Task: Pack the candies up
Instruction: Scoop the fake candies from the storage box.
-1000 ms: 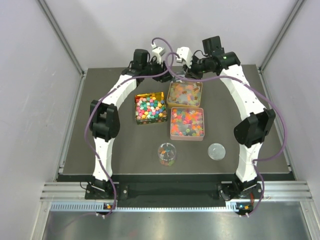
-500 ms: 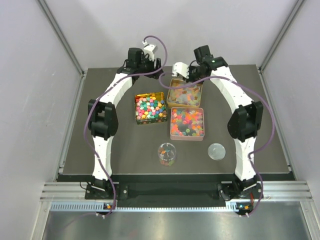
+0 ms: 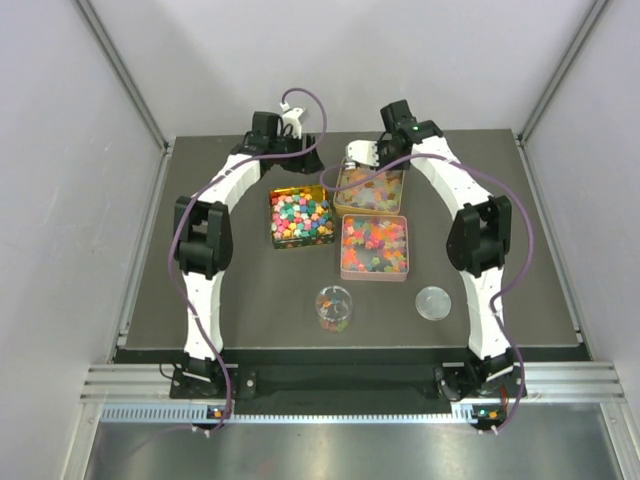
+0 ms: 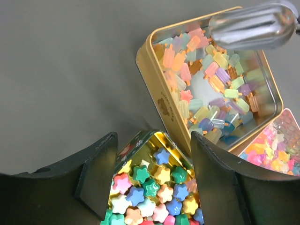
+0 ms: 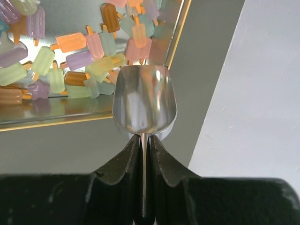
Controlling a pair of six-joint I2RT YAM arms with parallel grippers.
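Three open tins sit near the middle of the dark table (image 3: 220, 300), and most of the candies (image 4: 154, 192) lie in them. Taking the far edge of the table as 12 o'clock in the top view, the gold tin (image 3: 275, 240) lies toward 10 o'clock of the group and is packed with opaque star-shaped pieces in pink, green, yellow and blue. The far tin (image 3: 340, 186), at 12 o'clock, holds pale translucent pieces shaped like ice lollies, with bare metal floor showing between them. The pink tin (image 3: 343, 262), at 4 o'clock and just beside the far tin, is filled with bright gummy-like pieces. A clear cup (image 3: 333, 308) stands alone at 6 o'clock of the tins with a small heap of mixed candies in its bottom, and a round lid (image 3: 433, 301) lies flat at 3 o'clock of the cup, well apart from it. The left gripper (image 4: 153, 140) hangs above the 12 o'clock corner of the gold tin with its fingers (image 4: 96, 173) spread wide and nothing between them; the star candies show in the gap below. The right gripper (image 5: 144, 143) has its fingers pressed together on the thin handle of a metal scoop (image 5: 144, 105). The scoop's bowl points away from the wrist and hangs at the 1 o'clock corner of the far tin, overlapping the rim in both wrist views; whether it touches the rim or the candies cannot be told.
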